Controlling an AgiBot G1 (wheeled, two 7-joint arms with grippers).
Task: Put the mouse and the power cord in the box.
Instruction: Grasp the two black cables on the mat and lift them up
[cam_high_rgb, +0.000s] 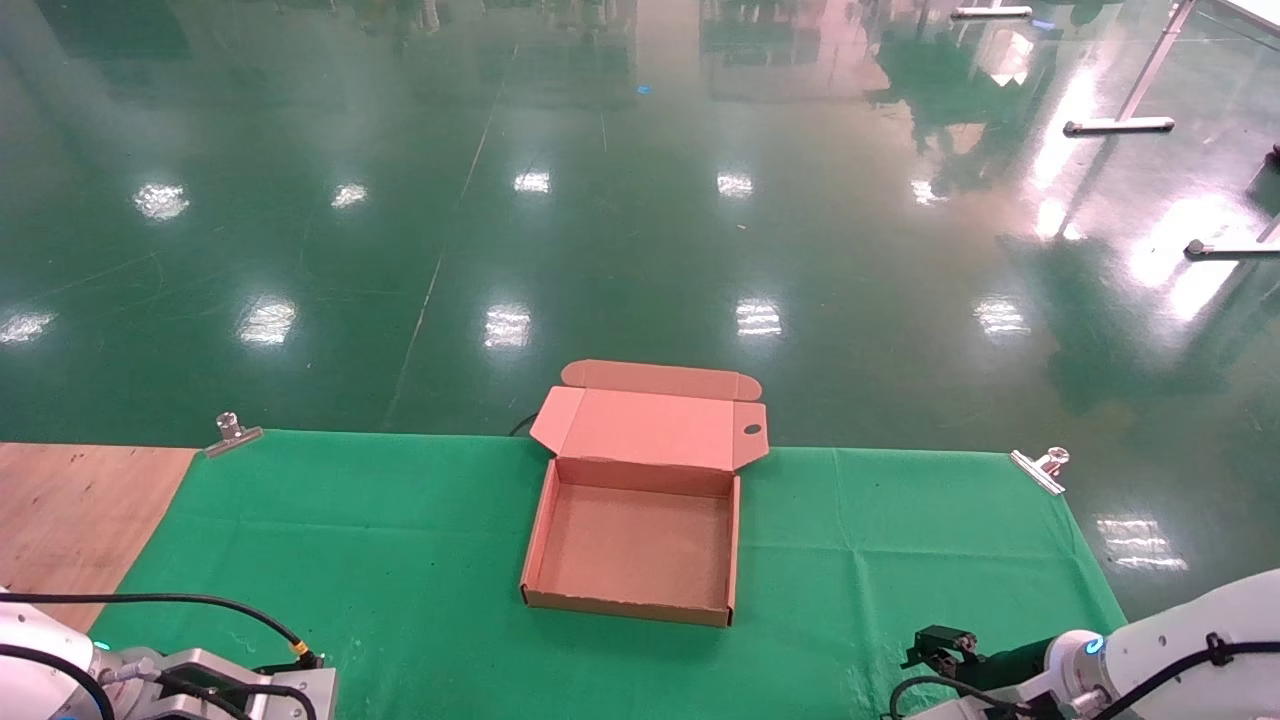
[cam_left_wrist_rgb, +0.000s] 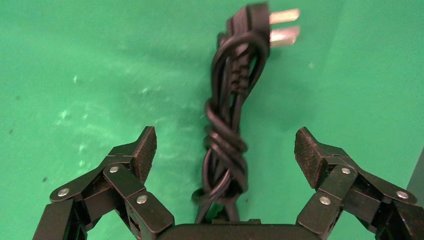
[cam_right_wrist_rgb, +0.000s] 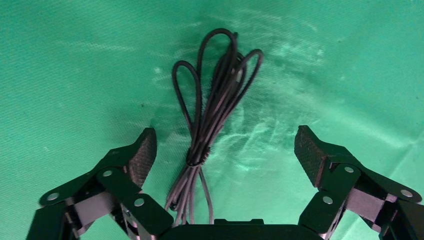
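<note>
Surface: green cloth (cam_high_rgb: 400, 560) spread under the box (cam_high_rgb: 545, 540) (lid open, nothing inside).
Left gripper (cam_left_wrist_rgb: 227, 150): fingers spread over the power cord (cam_left_wrist_rgb: 227, 135), ungrasped.
Right gripper (cam_right_wrist_rgb: 225, 150): fingers spread over the mouse's cable (cam_right_wrist_rgb: 210, 120).
Remaining: both items.

The box (cam_high_rgb: 633, 545) is sitting mid-cloth (cam_high_rgb: 400, 540), lid lying behind it. The power cord (cam_left_wrist_rgb: 227, 130) is lying between the left gripper's (cam_left_wrist_rgb: 225, 155) spread fingers.

Your left gripper (cam_left_wrist_rgb: 227, 155) sits low at the near left corner of the table, fingers (cam_left_wrist_rgb: 142, 150) spread wide. Your right gripper (cam_right_wrist_rgb: 225, 152) sits low at the near right corner, likewise spread.
</note>
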